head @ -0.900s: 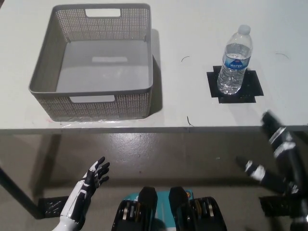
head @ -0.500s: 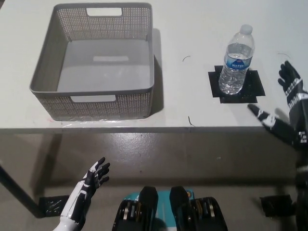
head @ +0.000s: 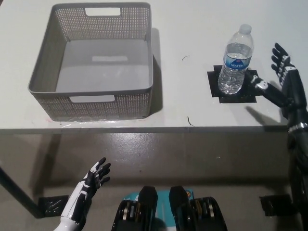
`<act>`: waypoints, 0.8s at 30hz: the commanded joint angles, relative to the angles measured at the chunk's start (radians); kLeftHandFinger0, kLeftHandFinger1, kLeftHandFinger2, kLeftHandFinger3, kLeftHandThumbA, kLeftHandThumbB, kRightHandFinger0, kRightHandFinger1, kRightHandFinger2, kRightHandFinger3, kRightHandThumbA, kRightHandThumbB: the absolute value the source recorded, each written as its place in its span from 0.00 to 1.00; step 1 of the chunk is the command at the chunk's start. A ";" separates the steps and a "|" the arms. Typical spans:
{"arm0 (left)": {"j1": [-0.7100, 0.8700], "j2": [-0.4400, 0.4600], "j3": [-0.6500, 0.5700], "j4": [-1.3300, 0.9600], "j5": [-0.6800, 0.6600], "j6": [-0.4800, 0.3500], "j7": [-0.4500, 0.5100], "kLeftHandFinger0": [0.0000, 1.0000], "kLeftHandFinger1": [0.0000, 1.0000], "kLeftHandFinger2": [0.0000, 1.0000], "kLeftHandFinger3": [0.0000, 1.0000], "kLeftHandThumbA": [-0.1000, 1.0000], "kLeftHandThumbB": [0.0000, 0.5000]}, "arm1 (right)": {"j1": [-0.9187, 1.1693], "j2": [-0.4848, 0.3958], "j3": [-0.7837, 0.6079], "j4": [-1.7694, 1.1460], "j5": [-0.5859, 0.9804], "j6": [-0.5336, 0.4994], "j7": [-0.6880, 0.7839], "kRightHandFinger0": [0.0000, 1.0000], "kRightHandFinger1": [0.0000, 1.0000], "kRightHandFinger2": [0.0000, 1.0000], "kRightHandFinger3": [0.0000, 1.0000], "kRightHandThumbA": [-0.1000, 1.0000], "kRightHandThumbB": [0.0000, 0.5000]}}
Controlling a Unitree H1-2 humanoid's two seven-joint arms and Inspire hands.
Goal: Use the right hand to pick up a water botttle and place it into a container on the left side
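Note:
A clear water bottle [head: 235,61] with a blue label and white cap stands upright on a black tape square [head: 235,86] at the table's right. My black right hand [head: 278,82] is over the table just right of the bottle, open with fingers spread, not touching it. A grey perforated basket [head: 91,91] sits empty on the table's left. My white left hand [head: 92,178] rests open below the table edge at the lower left.
The white table [head: 183,110] ends in a front edge across the picture's middle, with grey floor below. A dark table leg [head: 14,190] slants at the lower left. Bare tabletop lies between basket and bottle.
My right hand has moved forward from in front of the table edge to over the table, closing in on the bottle's right side. The left hand, bottle and basket have stayed put.

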 commanded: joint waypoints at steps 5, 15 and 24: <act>-0.009 0.003 0.005 -0.010 -0.026 -0.040 -0.021 1.00 1.00 1.00 1.00 1.00 0.44 | -0.159 -0.013 0.026 0.200 -0.022 -0.070 -0.030 1.00 1.00 1.00 1.00 1.00 0.92; -0.012 0.003 0.003 -0.008 -0.022 -0.041 -0.020 1.00 1.00 1.00 1.00 1.00 0.43 | -0.266 0.020 0.073 0.398 -0.027 -0.136 -0.021 1.00 1.00 1.00 1.00 1.00 0.97; -0.015 -0.001 0.000 -0.013 -0.015 -0.037 -0.020 1.00 1.00 1.00 1.00 1.00 0.45 | -0.516 0.080 0.044 0.759 0.004 -0.249 -0.191 0.96 0.99 1.00 1.00 0.77 0.90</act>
